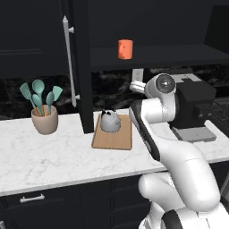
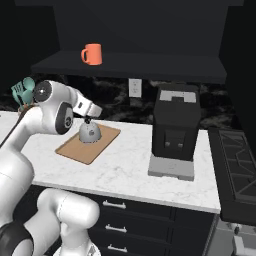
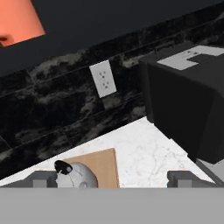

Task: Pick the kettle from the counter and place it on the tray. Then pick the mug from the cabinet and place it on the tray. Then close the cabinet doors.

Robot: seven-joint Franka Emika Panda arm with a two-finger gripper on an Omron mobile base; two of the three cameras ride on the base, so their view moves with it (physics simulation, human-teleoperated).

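The grey kettle (image 1: 110,121) (image 2: 90,132) (image 3: 79,176) stands on the wooden tray (image 1: 114,139) (image 2: 75,150) (image 3: 107,161) on the white counter (image 1: 44,156). An orange-red mug (image 1: 125,49) (image 2: 92,54) (image 3: 17,19) sits upright on the shelf of the black cabinet (image 1: 179,56) (image 2: 150,65). One cabinet door (image 1: 82,67) with a silver bar handle stands open, edge-on. My gripper (image 3: 113,179) (image 2: 88,119) hovers above and in front of the kettle, open, with nothing between its fingers. The mug is up and to the left in the hand view.
A beige pot of teal utensils (image 1: 44,118) (image 2: 22,92) stands left of the tray. A black coffee machine (image 1: 194,112) (image 2: 175,130) (image 3: 188,100) stands to the right, with a stove (image 2: 237,150) beyond it. A wall outlet (image 3: 103,78) is on the dark backsplash.
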